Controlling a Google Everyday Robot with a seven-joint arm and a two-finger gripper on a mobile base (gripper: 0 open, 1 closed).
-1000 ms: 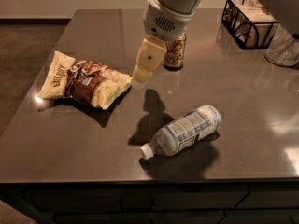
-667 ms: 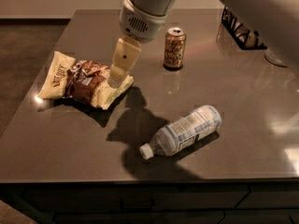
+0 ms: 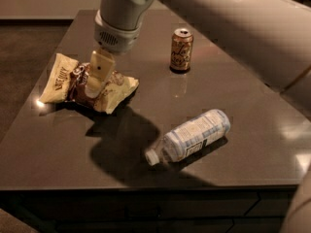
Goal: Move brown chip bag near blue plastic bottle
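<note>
**Gripper.** The robot's pale cream gripper (image 3: 95, 87) is directly over the brown middle of the wrinkly foil brown chip bag (image 3: 118, 88). It points down at a slant from a grey wrist and appears to touch the foil. Whether it is spread, narrowed or already clamped on the bag cannot be told from this view. An approach from above at mid-length suits a flat, limp bag, since the middle is the balanced place to take it.

**Task items.** The bag lies flat at the left of the dark glossy table (image 3: 160, 93), close to the left edge. The clear, blue-labelled blue plastic bottle (image 3: 194, 134) lies on its side, well apart from the bag. Its white cap points front-left and it sits near the front edge.

**Clearance.** The surface between bag and bottle is bare, so a short diagonal carry looks unobstructed. The upright orange-gold drink can (image 3: 181, 50) stands behind that line, clear of it.

**Risks.** A bottle lying on its side may roll if nudged. Little room remains in front of it, so its rear or left side is the safer set-down spot.
</note>
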